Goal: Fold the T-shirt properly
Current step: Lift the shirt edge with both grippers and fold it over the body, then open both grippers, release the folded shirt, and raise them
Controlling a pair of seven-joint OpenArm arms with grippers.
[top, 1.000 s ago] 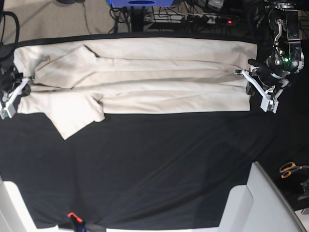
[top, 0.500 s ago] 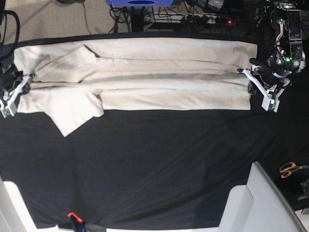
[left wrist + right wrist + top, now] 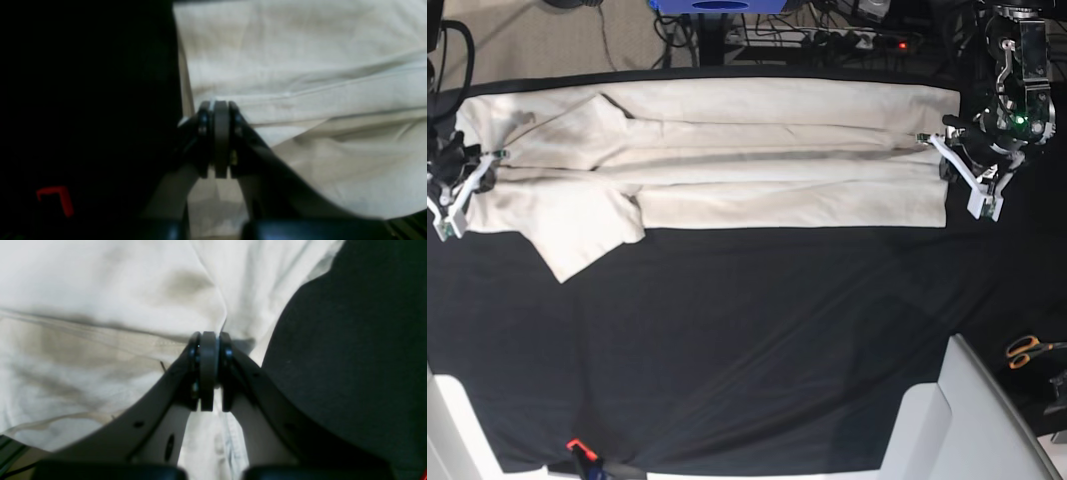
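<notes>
Lengthwise fold under way, shirt stretched between both grippers.

The shirt (image 3: 727, 150) lies along the table's (image 3: 747, 340) far edge, its long sides partly folded in, one sleeve (image 3: 577, 235) still splayed. Left gripper (image 3: 937, 148) and right gripper (image 3: 482, 160) are each clamped on an end. Cross folds remain. Since a second ago, both ends have barely moved.

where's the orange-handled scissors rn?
Base view, far right edge: the orange-handled scissors lie on the black table cloth, beyond the white panel, well below the left gripper.
</notes>
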